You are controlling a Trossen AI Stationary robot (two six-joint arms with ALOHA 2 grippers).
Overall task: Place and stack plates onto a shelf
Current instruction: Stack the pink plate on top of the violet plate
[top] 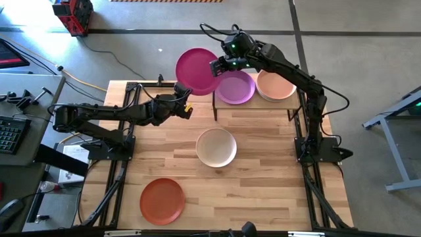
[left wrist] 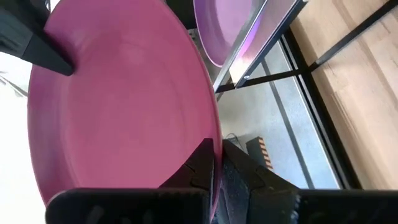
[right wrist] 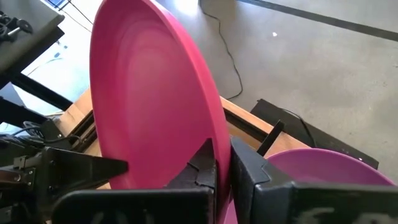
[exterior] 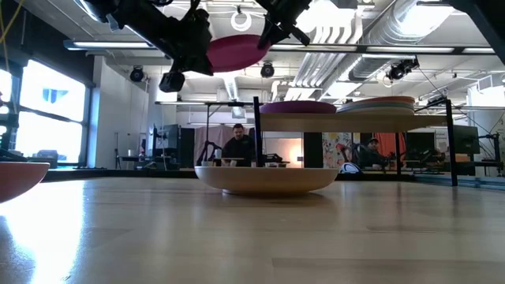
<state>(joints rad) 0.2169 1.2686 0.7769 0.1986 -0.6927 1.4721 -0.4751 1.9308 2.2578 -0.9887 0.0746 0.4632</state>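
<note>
Both tools clench the magenta plate (top: 197,71) in the air beside the shelf (exterior: 339,121): the left tool (top: 185,104) on its near rim, the right tool (top: 218,67) opposite. The low view shows the plate raised above the shelf, where the purple plate (top: 236,87) rests.

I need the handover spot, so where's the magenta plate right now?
In the high view the magenta plate is in the air just left of the shelf and its purple plate, pinched by the left gripper and right gripper.

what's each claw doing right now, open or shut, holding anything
Left claw: shut on the magenta plate, gripping its rim.
Right claw: shut on the same magenta plate, at the opposite rim, beside the purple plate.
</note>
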